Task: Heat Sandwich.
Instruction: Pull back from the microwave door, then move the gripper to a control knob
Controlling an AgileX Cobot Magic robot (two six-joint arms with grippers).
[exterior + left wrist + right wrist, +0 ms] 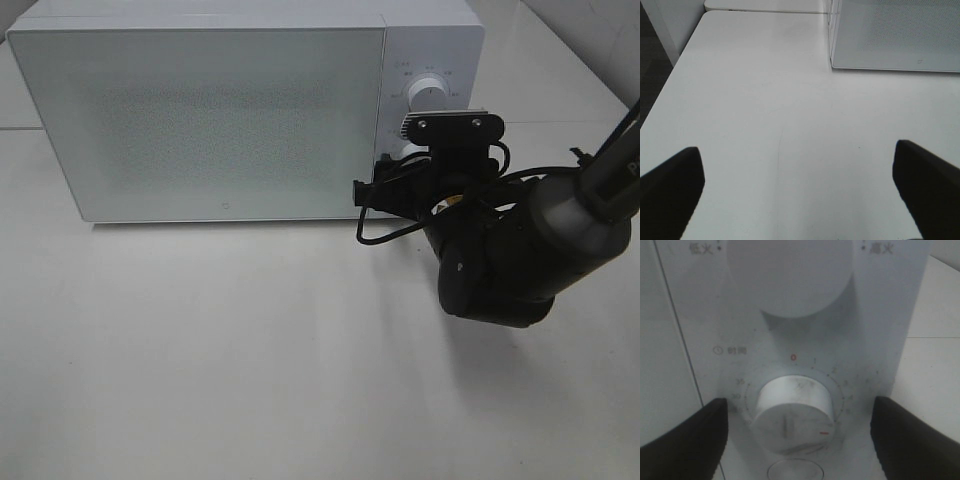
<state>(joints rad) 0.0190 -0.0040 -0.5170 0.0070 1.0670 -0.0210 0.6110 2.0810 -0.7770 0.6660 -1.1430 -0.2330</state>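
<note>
On the microwave (920, 300) panel (880, 340), well above the timer knob (790, 412), 低火 stands on the door (660, 340) side and 高火 on the other, either side of the upper knob (790, 270). Just above the timer knob, doorward, a clock sign stands beside 时间. Around that knob runs a scale: a red 0 straight above it, 1 next, away from the door, and 35 and 30 doorward; the other digits are blurred.

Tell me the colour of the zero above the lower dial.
The zero is red; the right wrist view shows it best.
</note>
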